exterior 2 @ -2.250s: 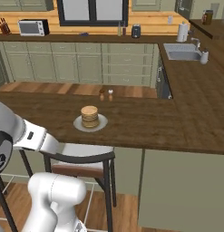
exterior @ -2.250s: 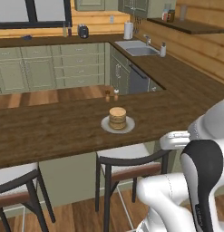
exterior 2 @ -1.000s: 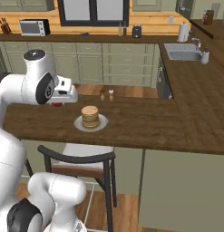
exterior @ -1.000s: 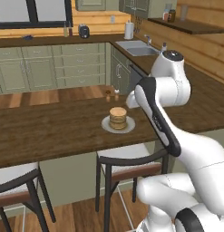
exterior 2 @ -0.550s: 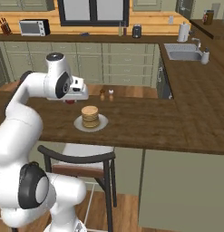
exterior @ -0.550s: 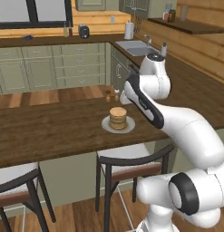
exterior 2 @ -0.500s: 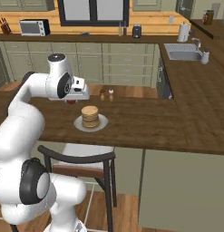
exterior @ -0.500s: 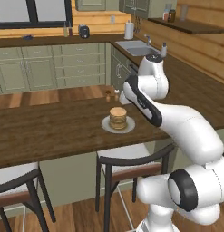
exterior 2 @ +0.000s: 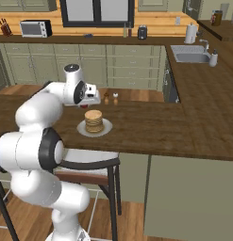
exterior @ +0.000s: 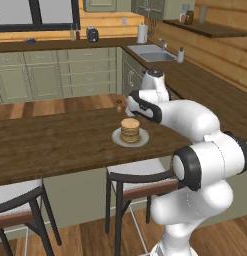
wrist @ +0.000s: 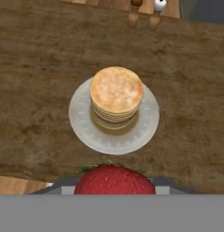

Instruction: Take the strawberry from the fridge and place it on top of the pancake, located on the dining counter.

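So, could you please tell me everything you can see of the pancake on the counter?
The pancake is really a short stack of round golden-brown cakes, paler and mottled on the top, with darker edges showing as layers down the side. It stands upright and roughly centred on a round pale plate, which rests on the dark wooden counter. Nothing lies on top of it yet. The strawberry is apart from it, near the bottom of the hand view.
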